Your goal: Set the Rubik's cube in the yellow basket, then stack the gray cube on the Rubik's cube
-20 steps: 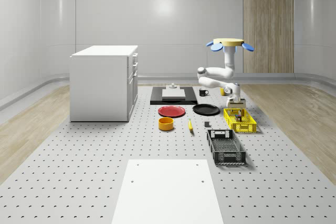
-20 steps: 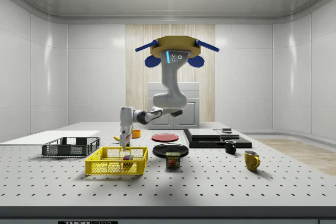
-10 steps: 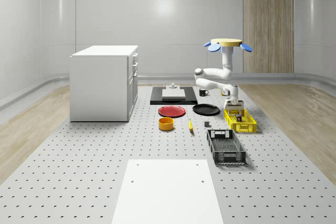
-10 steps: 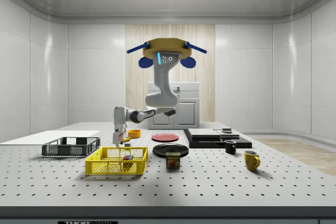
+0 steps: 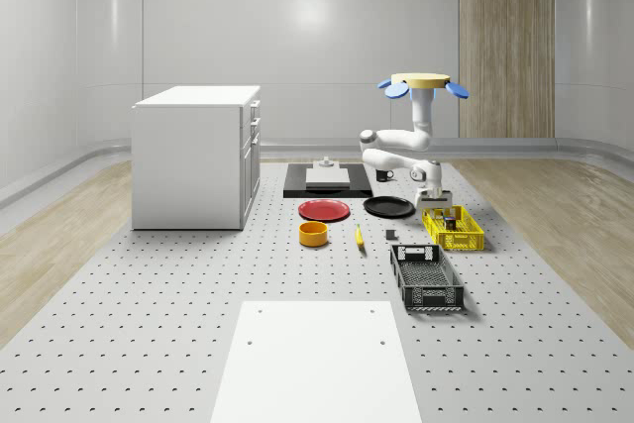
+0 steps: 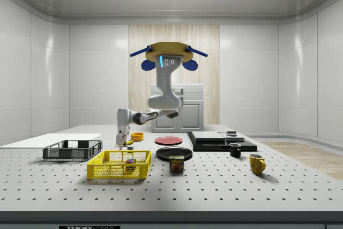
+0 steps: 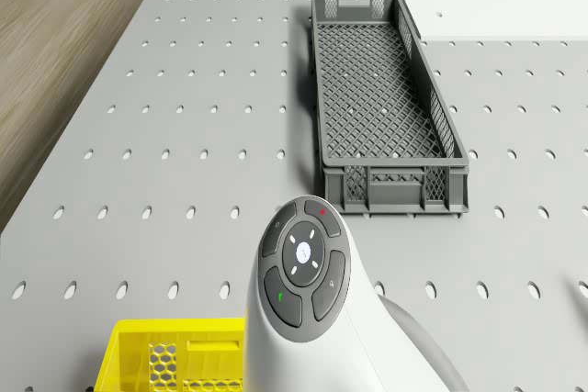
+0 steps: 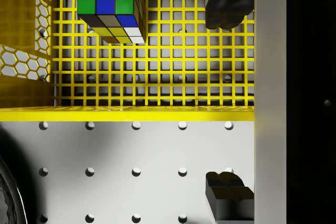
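Observation:
The Rubik's cube (image 8: 110, 3) lies on the floor of the yellow basket (image 8: 131, 114), seen through the mesh wall in the side view (image 6: 129, 161). My gripper (image 8: 228, 98) is open and holds nothing. It hangs just above the basket's end wall, with one finger over the basket floor and the other over the table. In the side view the gripper (image 6: 122, 144) is above the yellow basket (image 6: 115, 171). The drone (image 5: 419, 83) hovers over the table behind the yellow basket (image 5: 456, 245). A small grey block (image 5: 324, 160) sits on the table between the banana and the yellow basket.
A grey crate (image 5: 426, 277) lies in front of the basket. A black plate (image 5: 388, 207), red plate (image 5: 324, 210), orange bowl (image 5: 313, 234) and banana (image 5: 359, 237) lie to the whole-scene view's left. A can (image 6: 176, 163), two mugs (image 6: 257, 163) and a white cabinet (image 5: 196, 156) also stand here.
The drone and arm have shifted to the whole-scene view's left and nearer the front. The gripper has come away from over the cube to the basket's end wall. The cube stays in the basket.

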{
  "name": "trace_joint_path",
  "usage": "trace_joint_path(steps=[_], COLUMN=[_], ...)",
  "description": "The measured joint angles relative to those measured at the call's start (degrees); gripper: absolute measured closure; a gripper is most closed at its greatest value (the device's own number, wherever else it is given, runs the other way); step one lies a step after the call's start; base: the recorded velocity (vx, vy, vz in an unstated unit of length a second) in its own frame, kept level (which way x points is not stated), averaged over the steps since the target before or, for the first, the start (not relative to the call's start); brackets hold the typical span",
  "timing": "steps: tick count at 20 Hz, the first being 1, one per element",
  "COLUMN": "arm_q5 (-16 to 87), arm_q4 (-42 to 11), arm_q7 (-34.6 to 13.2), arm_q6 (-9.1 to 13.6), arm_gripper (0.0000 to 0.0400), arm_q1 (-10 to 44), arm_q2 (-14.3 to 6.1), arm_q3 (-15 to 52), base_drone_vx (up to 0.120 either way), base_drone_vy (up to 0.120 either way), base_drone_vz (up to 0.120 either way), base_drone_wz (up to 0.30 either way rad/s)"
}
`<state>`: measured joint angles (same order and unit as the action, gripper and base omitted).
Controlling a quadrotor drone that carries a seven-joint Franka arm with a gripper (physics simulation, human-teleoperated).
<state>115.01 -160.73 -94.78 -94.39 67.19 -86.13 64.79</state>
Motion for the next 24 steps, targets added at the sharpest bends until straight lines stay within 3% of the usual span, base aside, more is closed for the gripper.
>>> trace_joint_path(steps=[16, 22, 24], arm_q5=[0.25, 0.34, 0.36], arm_q4=[-0.05, -0.06, -0.07], arm_q7=[0.21, 0.28, 0.3], arm_q6=[0.52, 0.69, 0.75], arm_gripper=[0.0, 0.0, 0.0], arm_q1=[-0.28, -0.37, -0.39], arm_q2=[0.55, 0.73, 0.79], arm_q3=[-0.09, -0.12, -0.13], base_drone_vx=[0.0, 0.0, 0.0], base_drone_vy=[-0.12, -0.12, -0.12], base_drone_vz=[0.0, -0.12, 0.0], base_drone_wz=[0.0, 0.0, 0.0])
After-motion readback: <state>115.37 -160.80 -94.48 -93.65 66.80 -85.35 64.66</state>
